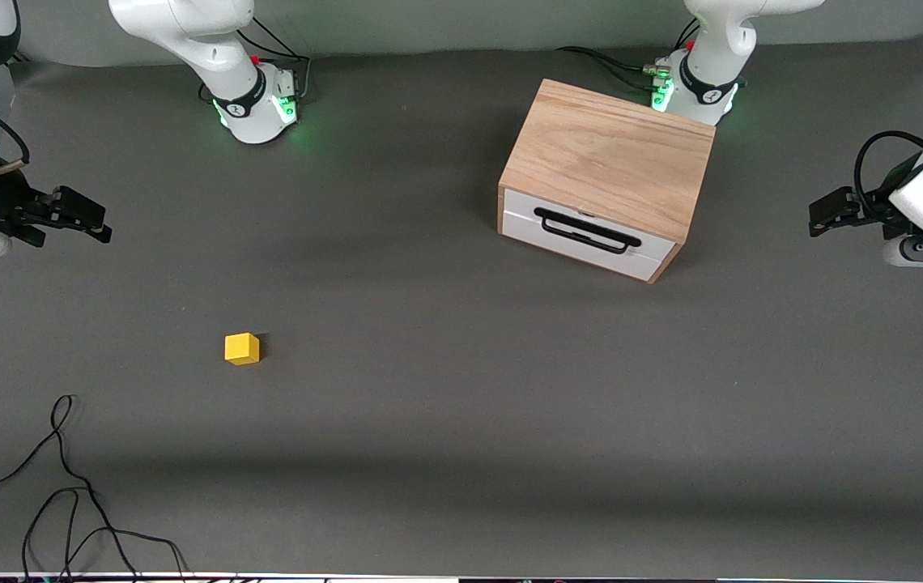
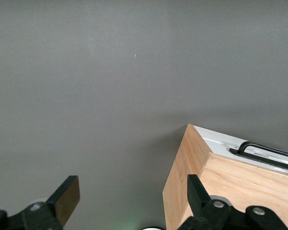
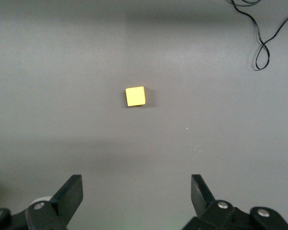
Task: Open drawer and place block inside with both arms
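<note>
Resting shut, drawer (image 1: 591, 235), block (image 1: 242, 349) on table, left tool (image 1: 826, 212) released, right tool (image 1: 89, 223) released

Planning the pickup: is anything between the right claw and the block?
Nothing visible: bare table lies between the open right claw and the yellow block. The loose black cable lies nearer the front camera, off that path.

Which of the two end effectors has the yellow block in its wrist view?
The right end effector: its view shows the block; the left end effector sees the cabinet.
</note>
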